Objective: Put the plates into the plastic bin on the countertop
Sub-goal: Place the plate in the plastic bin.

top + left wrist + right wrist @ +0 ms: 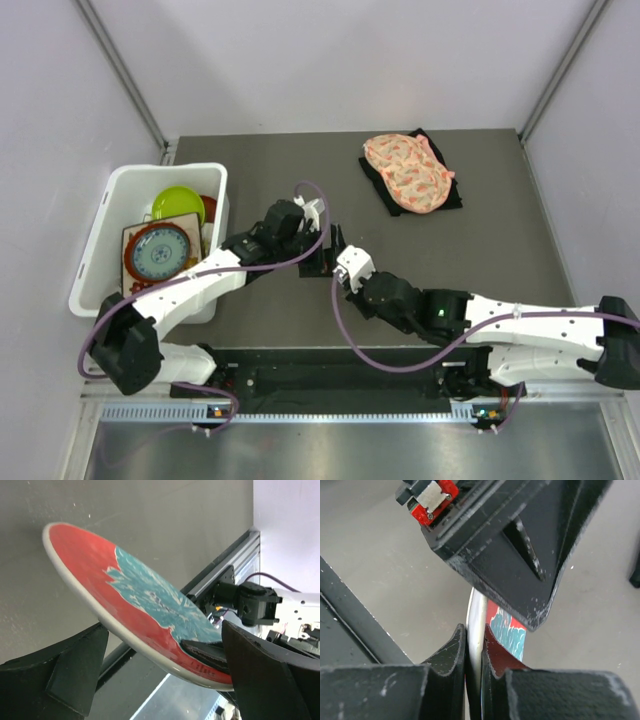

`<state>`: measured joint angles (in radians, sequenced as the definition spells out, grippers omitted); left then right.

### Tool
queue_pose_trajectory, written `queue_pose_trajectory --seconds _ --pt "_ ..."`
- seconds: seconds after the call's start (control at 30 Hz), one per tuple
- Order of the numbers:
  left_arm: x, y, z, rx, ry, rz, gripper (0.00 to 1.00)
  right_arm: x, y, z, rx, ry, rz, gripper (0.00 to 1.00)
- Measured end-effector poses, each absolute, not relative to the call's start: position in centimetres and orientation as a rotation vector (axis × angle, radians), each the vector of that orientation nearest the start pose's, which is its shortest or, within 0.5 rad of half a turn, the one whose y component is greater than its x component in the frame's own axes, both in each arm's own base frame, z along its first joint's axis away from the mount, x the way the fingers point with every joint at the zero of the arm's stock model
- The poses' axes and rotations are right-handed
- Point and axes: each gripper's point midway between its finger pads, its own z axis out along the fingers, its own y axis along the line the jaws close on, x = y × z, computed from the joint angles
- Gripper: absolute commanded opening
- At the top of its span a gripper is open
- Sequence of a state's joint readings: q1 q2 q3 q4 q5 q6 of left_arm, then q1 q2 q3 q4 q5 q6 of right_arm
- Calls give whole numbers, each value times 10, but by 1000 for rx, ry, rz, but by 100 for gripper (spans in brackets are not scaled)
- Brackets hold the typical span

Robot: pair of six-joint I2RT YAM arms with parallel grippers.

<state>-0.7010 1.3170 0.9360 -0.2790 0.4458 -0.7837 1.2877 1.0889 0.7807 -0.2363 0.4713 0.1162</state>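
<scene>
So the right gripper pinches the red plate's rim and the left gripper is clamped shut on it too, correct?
No. The left gripper is open, its fingers spread either side of the red plate, as the left wrist view shows. The right gripper does pinch the rim.

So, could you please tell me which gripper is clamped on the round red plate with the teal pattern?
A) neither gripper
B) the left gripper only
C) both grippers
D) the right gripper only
D: the right gripper is shut, pinching the rim of the round red plate, while the left gripper stands wide open with the plate between its fingers.
</scene>
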Motion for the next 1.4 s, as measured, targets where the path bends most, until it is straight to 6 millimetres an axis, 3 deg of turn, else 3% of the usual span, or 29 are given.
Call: queue_pose_trajectory --seconds 0.07,0.13,0.23,0.4,0.63,0.73,0.77,0.83,0.9,1.0,1.03,1.13,1.23,1.3,1.4 --pt "206 -309 177 184 2497 -1228 99 163 294 176 -924 1847 363 0" --pt "204 -309 180 202 2505 -1229 91 164 295 179 -939 1831 351 0" --pt "202 -311 179 209 2524 -1247 69 164 296 180 -966 1812 318 0" --pt "193 -313 161 155 2650 -1262 48 164 293 159 -1091 1800 190 0" --pt "187 -309 148 -38 2793 -1258 29 160 293 148 -1227 1722 26 0" --pt "186 -309 143 -131 2843 -1271 12 159 292 145 -1276 1681 -44 0" --pt "185 -309 140 -167 2861 -1275 2 158 292 144 -1294 1666 -67 0" --pt "184 -309 133 -305 2916 -1290 0 156 293 139 -1336 1631 -127 1" --pt "181 -307 125 -388 2961 -1301 0 153 297 133 -1355 1606 -176 10" --pt "179 -305 115 -360 2985 -1300 0 150 301 123 -1370 1598 -202 28" --pt "178 -305 112 -318 2984 -1298 0 148 304 119 -1389 1592 -198 44" --pt "174 -306 104 -148 2978 -1304 0 142 316 119 -1410 1561 -158 69" --pt "171 -302 90 -37 2976 -1262 0 140 331 135 -1347 1526 -76 82" --pt "174 -293 77 7 2969 -1204 0 141 337 153 -1281 1508 -24 86" --pt "188 -285 75 23 2924 -1204 0 142 339 176 -1196 1493 38 90"
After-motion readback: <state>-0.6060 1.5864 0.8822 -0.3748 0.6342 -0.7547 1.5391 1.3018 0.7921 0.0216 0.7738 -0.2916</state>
